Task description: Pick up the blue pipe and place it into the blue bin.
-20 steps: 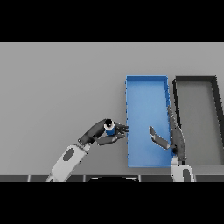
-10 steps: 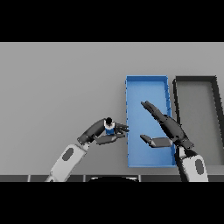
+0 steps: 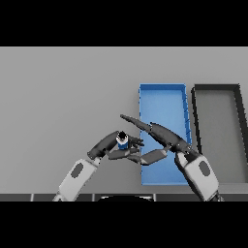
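Note:
A short blue pipe (image 3: 123, 142) with a dark top stands upright just left of the blue bin (image 3: 162, 102), beside the middle of its left side. My left hand (image 3: 104, 146) is curled round the pipe, thumb and fingers on either side of it. My right hand (image 3: 163, 134) reaches leftward across the front of the blue bin with straight fingers (image 3: 130, 118) stretched above and behind the pipe. Its thumb (image 3: 151, 157) lies below, pointing at the left hand's fingers. The right hand holds nothing.
A black bin (image 3: 218, 127) stands directly to the right of the blue bin, the same length and parallel to it. Both bins hold nothing. The grey table (image 3: 63, 92) stretches out to the left and behind.
My right hand has swung left from over the blue bin's front and stretched its fingers out toward the pipe. The left hand has held the pipe nearly still.

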Robot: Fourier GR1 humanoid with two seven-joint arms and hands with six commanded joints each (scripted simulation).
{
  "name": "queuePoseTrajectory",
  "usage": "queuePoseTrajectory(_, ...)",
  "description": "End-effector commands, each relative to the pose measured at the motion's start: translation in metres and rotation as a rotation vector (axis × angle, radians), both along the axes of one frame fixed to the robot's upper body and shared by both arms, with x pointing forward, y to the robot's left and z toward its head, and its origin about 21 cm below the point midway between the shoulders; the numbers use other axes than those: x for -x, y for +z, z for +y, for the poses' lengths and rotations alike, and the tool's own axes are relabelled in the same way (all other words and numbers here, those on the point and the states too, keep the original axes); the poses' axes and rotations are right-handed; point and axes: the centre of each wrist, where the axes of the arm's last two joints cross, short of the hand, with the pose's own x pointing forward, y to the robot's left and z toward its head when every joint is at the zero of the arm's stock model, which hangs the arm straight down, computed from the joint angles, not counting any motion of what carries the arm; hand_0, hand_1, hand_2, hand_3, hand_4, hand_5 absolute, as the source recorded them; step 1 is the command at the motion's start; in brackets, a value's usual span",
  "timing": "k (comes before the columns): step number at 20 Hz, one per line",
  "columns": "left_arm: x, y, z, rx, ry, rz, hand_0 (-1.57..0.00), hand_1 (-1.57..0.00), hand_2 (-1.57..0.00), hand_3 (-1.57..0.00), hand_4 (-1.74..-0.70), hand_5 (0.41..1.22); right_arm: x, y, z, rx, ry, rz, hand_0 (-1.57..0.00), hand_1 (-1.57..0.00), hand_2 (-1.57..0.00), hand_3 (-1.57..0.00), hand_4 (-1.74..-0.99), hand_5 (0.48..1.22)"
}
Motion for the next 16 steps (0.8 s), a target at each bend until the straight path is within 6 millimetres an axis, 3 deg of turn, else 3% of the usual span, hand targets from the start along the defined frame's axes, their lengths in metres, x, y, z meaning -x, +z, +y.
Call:
queuePoseTrajectory(1,0.0,0.0,0.003,0.008,-0.005,-0.001,-1.57,-1.57,-1.57,-1.57,-1.46,1.221,-0.003,0.0,0.007,0.011,0.019,-0.009,0.0,0.0,-0.05,0.0,-1.268,0.555)
queuePoseTrajectory(8,-0.003,0.003,0.003,-0.012,-0.003,0.036,-1.57,-1.57,-1.57,-1.57,-1.47,1.221,-0.023,0.012,0.04,0.09,0.102,-0.038,-0.02,-0.03,-0.08,0.0,-1.186,0.521)
queuePoseTrajectory(11,-0.005,0.004,0.002,-0.038,0.003,0.036,-1.57,-1.57,-1.57,-1.57,-1.47,1.221,-0.031,0.016,0.055,0.12,0.133,-0.035,-0.07,-0.11,-0.17,-0.04,-1.204,0.497)
queuePoseTrajectory(13,-0.005,0.001,0.006,-0.025,0.004,0.033,-1.57,-1.57,-1.57,-1.57,-1.52,1.221,-0.035,0.013,0.061,0.132,0.161,-0.036,-0.32,-0.36,-0.38,-0.24,-1.278,0.485)
queuePoseTrajectory(16,-0.004,0.006,0.005,-0.073,0.012,0.048,-1.57,-1.57,-1.57,-1.57,-1.62,1.221,-0.034,0.011,0.066,0.116,0.192,-0.044,-0.88,-0.88,-0.91,-0.76,-1.467,0.518)
